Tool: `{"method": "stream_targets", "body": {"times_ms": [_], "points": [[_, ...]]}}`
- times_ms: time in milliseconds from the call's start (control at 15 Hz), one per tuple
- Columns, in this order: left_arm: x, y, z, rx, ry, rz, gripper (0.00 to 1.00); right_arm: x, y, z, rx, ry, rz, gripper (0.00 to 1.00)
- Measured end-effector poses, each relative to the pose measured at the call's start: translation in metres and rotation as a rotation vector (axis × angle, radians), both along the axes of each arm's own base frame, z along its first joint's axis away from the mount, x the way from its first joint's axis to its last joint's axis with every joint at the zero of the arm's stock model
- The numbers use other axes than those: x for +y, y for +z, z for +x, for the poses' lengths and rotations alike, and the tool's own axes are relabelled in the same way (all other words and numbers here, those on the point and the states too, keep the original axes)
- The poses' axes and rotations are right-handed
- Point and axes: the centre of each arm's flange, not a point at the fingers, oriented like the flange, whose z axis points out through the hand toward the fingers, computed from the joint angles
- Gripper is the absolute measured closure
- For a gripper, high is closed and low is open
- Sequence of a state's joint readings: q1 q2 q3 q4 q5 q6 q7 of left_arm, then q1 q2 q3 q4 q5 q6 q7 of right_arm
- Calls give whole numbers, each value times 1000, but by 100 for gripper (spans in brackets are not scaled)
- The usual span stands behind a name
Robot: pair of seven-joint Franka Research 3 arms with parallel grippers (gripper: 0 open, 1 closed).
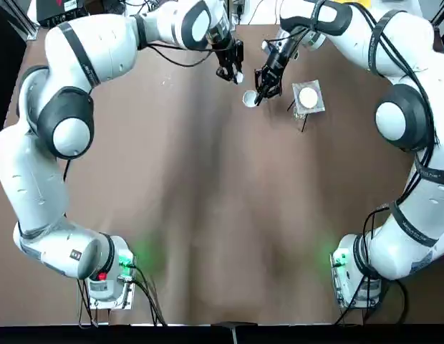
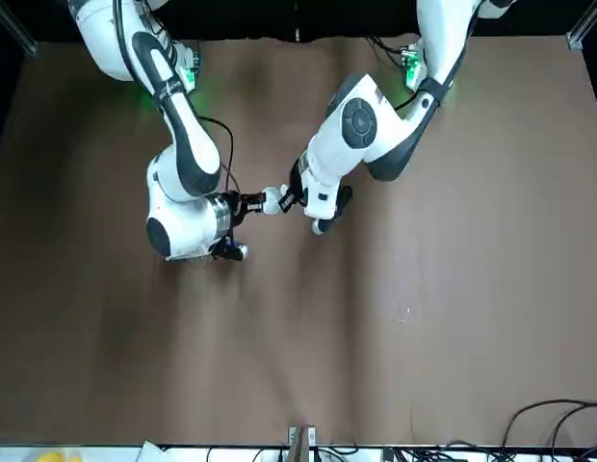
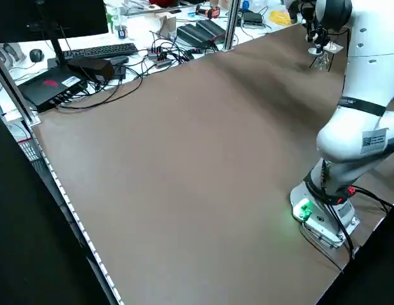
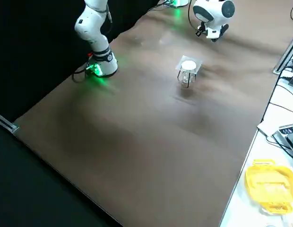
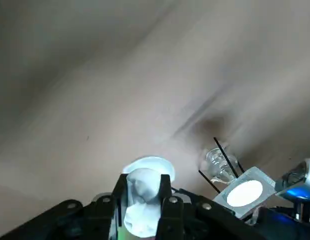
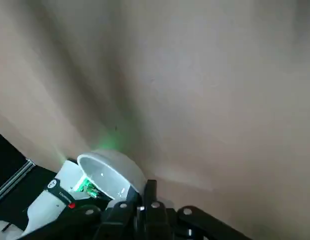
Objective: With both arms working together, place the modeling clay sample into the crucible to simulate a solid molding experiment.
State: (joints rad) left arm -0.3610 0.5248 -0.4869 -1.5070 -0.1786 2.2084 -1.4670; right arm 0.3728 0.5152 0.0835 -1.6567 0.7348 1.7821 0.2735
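Table: brown top, with both arms reaching to its far side.
Yellow tray: on the white surface beside the table; contents too washed out to tell.
Mesh plate: square, grey, white round centre, on thin black legs near the right gripper.
Left gripper: grasping the clay between its two fingers, just beside the crucible.
Right gripper: clenched on the crucible's wall, over the far side of the table.
Glass vessel: clear, under the mesh plate; contents unclear.
Crucible: white, round, smooth; glossy inside with small glints.
Clay: off-white, lumpy, longish, softly creased; in the left gripper, outside the crucible.
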Motion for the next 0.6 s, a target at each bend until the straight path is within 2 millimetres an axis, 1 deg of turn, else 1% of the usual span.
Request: {"method": "stream_targets", "body": {"times_ms": [133,267,400,600], "points": [[-8,-10,-4,7,19,13,70,9,6,1,3,-14,34,93],[-14,-17,-7,-2,39,26,70,14,15,4,-2,-25,61,93],[-17,-19,-8,-14,54,27,70,16,23,8,-9,-34,79,93],[-17,-21,-7,-14,57,28,70,14,26,11,-13,-43,87,93]]}}
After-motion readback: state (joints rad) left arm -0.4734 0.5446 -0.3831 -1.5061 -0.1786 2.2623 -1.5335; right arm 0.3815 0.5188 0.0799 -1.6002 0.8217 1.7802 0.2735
